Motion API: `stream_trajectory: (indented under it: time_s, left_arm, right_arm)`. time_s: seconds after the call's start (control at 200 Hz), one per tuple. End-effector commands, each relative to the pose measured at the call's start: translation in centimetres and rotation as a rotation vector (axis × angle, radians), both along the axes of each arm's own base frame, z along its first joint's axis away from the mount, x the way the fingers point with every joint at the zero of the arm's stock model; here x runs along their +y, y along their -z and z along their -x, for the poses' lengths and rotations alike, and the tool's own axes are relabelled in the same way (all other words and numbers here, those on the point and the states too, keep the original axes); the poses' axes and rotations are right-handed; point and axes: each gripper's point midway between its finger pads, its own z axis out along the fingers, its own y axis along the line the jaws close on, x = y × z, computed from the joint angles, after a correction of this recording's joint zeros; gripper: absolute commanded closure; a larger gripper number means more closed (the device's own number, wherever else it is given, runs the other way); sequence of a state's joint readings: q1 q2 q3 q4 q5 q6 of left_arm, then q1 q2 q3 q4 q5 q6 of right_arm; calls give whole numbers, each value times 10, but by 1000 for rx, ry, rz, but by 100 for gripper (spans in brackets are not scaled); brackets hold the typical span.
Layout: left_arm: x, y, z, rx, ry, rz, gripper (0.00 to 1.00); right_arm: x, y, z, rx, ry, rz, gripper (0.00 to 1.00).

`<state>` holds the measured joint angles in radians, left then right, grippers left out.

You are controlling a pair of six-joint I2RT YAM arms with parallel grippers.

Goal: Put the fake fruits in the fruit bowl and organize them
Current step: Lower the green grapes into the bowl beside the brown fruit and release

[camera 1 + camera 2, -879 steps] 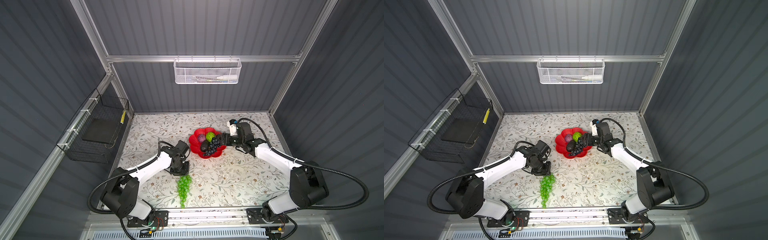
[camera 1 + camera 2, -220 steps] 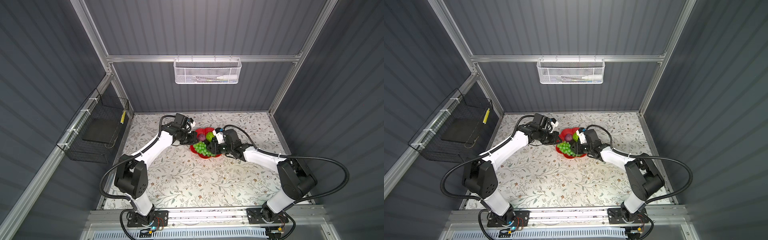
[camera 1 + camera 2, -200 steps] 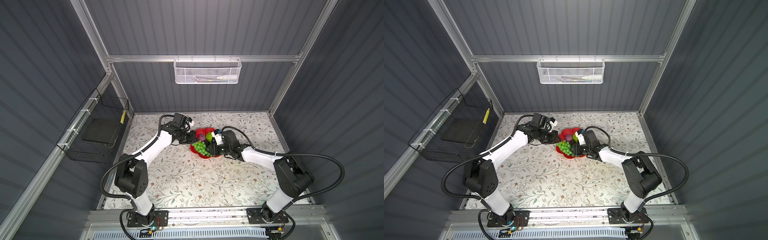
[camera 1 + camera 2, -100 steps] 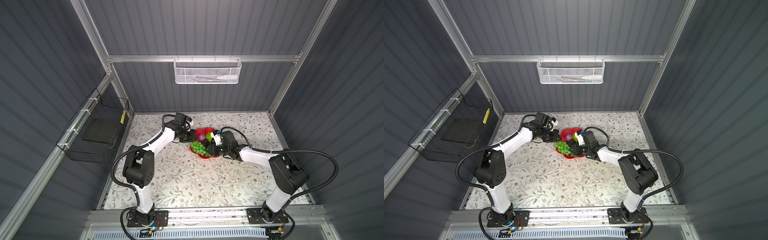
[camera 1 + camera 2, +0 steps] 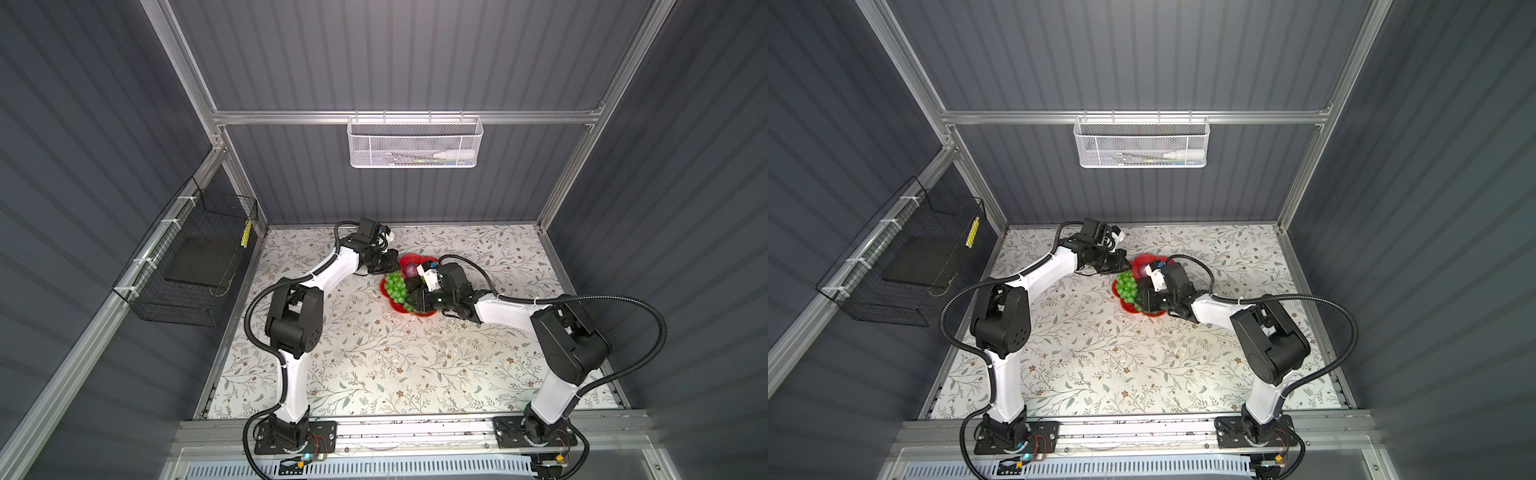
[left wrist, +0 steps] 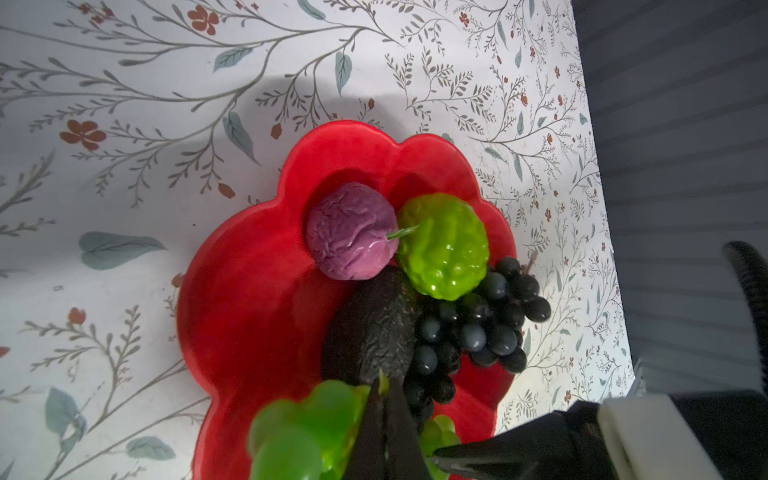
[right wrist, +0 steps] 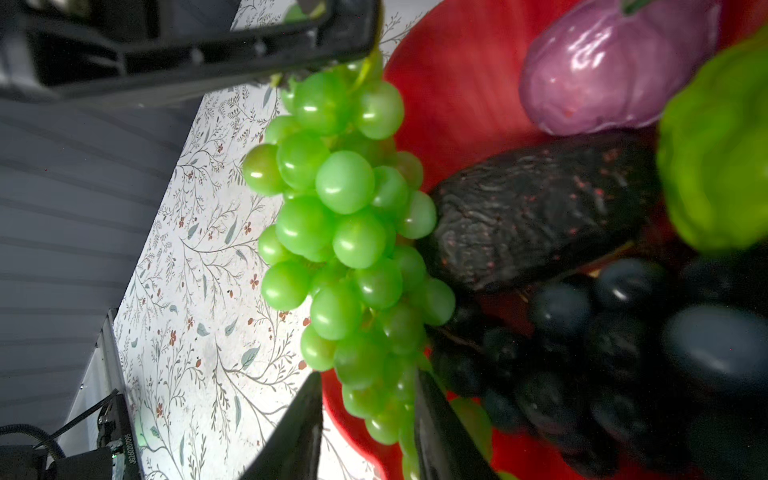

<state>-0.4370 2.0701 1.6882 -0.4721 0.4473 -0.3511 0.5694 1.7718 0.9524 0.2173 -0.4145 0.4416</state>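
The red fruit bowl (image 6: pixel 249 291) holds the purple ball (image 6: pixel 353 232), the bumpy lime-green fruit (image 6: pixel 444 245), the rough black oval (image 6: pixel 374 332) and the dark grape bunch (image 6: pixel 478 328). The green grape bunch (image 7: pixel 340 208) hangs over the bowl's left rim (image 5: pixel 384 286). My left gripper (image 6: pixel 384 382) is shut on its stem, at the bunch's upper end (image 5: pixel 390 274). My right gripper (image 7: pixel 369 374) has its fingers apart on either side of the bunch's lower tip, low over the bowl's near side (image 5: pixel 419 312).
A white mesh basket (image 5: pixel 415 141) hangs on the back wall. A black wire basket (image 5: pixel 191 262) hangs on the left wall. The two wrists stand close together over the bowl, on a flower-patterned table cover (image 5: pixel 374 353).
The green bunch, earlier lying on the table near the front, now hangs from my left gripper at the bowl. Within the last second my right gripper reached its lower tip and narrowed on it.
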Motion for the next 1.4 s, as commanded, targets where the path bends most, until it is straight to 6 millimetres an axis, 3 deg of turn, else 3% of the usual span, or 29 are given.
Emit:
stream_trajectory:
  time_s: [0.0,0.16,0.33,0.62,0.94,1.071,1.141,1.271,1.396]
  left_arm:
    - [-6,0,-4,11,17,33,100]
    - [-12,3,-7,-1,41,52,100]
    - [-20,1,-6,-4,80,83,100]
    - [-29,-8,-9,-24,139,120,99]
    - [-34,19,-11,28,155,119,90]
    - [-34,19,-12,25,152,116,76]
    - [-32,8,-13,-8,144,117,67]
    - [-24,-12,-16,-69,119,83,36]
    - [-13,-34,-13,-128,100,43,22]
  right_arm:
    - [4,2,0,14,-17,4,61]
    - [5,3,-1,15,-23,15,57]
    - [0,-11,-2,-27,-7,31,51]
    - [-31,-31,-6,-85,89,68,49]
    - [-40,-30,-4,-80,110,84,48]
    - [-41,-34,-3,-83,113,86,48]
    - [-43,-38,-2,-91,119,90,48]
    - [-48,-48,-2,-114,131,99,47]
    - [-50,-61,-2,-134,138,104,45]
